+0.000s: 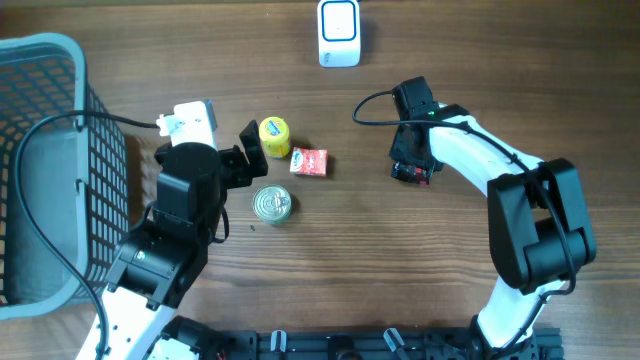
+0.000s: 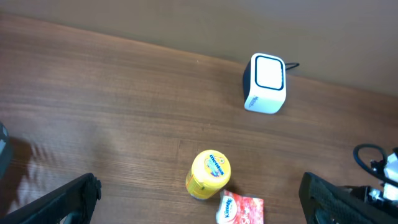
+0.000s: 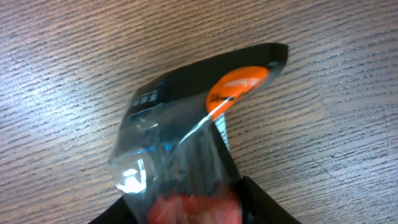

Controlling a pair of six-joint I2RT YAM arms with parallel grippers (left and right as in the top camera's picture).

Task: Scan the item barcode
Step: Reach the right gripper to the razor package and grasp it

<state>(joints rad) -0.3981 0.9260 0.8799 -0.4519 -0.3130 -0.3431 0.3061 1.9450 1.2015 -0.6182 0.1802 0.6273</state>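
1. The right arm arches in from 5 o'clock. The right gripper (image 1: 410, 160) points down over the black plastic packet with an orange label (image 3: 205, 81). Its jaws flank the packet (I cannot tell whether they are clenched).
2. The left arm points toward 3 o'clock, and the left gripper (image 1: 253, 152) is released wide.
3. The small yellow can (image 1: 274, 135) stands at that gripper's 1 o'clock, well apart from the packet.

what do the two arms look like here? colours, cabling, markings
The left arm has black links, a white shell near the base, a white camera block at the wrist and a trailing black cable. The right arm is a white shell between black joints, with a green light and a looped cable. The left gripper and right gripper are black. No markings readable.
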